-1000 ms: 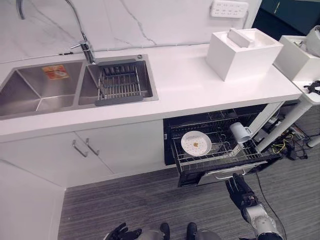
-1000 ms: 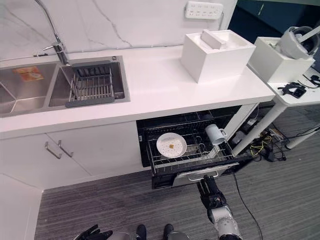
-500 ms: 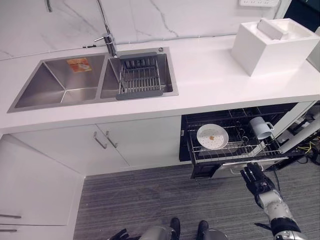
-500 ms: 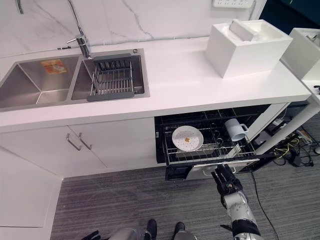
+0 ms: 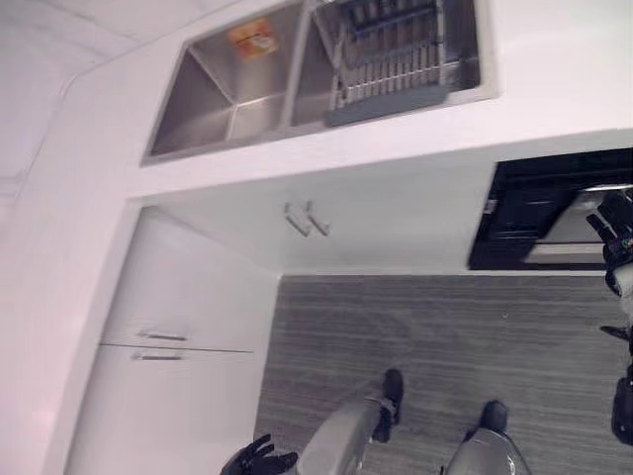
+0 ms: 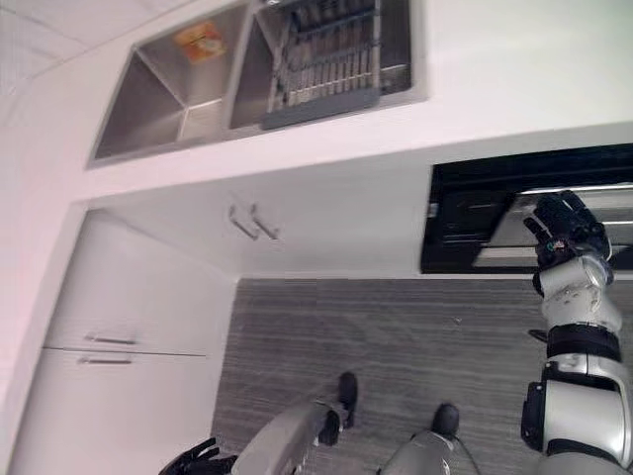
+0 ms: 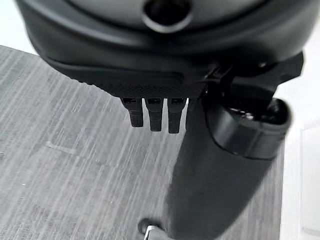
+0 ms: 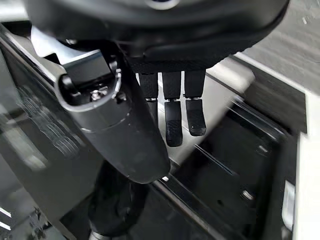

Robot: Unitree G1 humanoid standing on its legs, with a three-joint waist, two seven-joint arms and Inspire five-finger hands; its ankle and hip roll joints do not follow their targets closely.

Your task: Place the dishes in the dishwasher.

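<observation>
The dishwasher (image 6: 475,213) is a dark opening under the white counter (image 6: 514,79). Its silver drawer front (image 6: 514,233) lies nearly flush within that opening. My right hand (image 6: 562,230) is held against this front, fingers straight; in the right wrist view the fingers (image 8: 172,120) rest on the silver panel (image 8: 220,92) and hold nothing. My left hand (image 6: 198,458) hangs low over the floor with its fingers (image 7: 152,112) straight and empty.
A double steel sink (image 6: 168,94) with a dark wire drain rack (image 6: 326,54) is set into the counter to the left. White cabinet doors with bar handles (image 6: 247,223) and a drawer unit (image 6: 109,346) stand below. Grey striped floor (image 6: 396,336) lies in front.
The camera has swung left and tilted. The rack with the plate and mug, pulled out earlier, has slid into the dishwasher, and my right hand has moved level against the drawer front.
</observation>
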